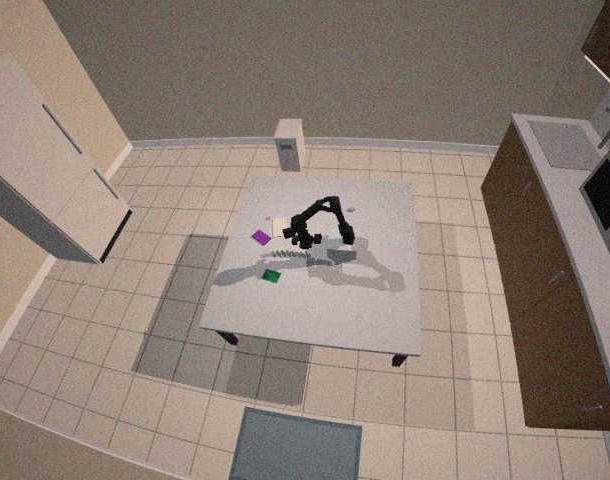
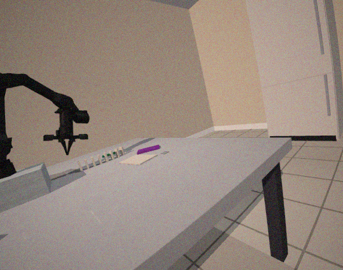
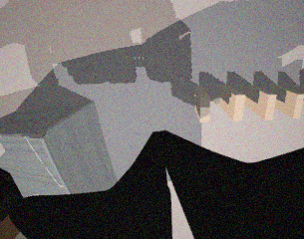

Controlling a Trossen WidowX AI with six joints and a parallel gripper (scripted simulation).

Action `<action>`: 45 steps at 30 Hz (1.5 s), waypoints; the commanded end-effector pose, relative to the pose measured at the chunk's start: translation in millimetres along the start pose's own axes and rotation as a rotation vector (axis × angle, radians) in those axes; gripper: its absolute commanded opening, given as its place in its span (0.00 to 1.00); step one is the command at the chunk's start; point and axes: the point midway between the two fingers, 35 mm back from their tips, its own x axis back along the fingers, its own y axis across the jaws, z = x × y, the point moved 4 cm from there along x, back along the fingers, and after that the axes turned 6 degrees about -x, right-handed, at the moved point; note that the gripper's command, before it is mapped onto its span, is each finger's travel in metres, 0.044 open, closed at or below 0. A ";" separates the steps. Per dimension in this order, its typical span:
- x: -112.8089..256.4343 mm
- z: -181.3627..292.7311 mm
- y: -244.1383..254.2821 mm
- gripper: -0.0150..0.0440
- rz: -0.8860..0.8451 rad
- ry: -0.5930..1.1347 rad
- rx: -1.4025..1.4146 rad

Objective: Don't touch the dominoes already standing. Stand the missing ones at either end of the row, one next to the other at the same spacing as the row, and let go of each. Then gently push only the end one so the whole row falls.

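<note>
Several thin cream dominoes stand upright in one spaced row. The end domino nearest the grey block [image 2: 80, 165] [image 3: 204, 112] stands in line with its neighbour [image 2: 86, 162] [image 3: 237, 108]. The far end domino [image 2: 122, 151] also looks upright; small details there are hard to tell. My gripper [image 1: 306, 246] [image 2: 67, 153] [image 3: 159, 137] is shut and empty, its fingertips together and pointing down. It hangs above the table, by the block-side end of the row, higher than the domino tops. In the wrist view the row runs off the right edge, so its far part is hidden there.
A long grey block [image 1: 342, 256] [image 2: 19, 180] [image 3: 77, 144] lies beyond the row's near end. A purple box [image 1: 261, 237] [image 2: 148, 149] and a cream sheet [image 1: 279, 227] [image 2: 138, 159] lie on one side of the row, a green piece [image 1: 271, 275] on the other.
</note>
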 end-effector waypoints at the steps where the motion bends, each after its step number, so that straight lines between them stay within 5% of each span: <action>1: -1.3 -0.1 0.7 0.25 -0.005 -0.003 0.006; 26: -1.3 -0.1 0.7 0.25 -0.005 -0.003 0.006; 33: -76.8 -0.9 -18.7 0.25 -0.005 -0.002 0.006; 45: -76.1 -2.6 -29.2 0.25 -0.005 -0.003 0.006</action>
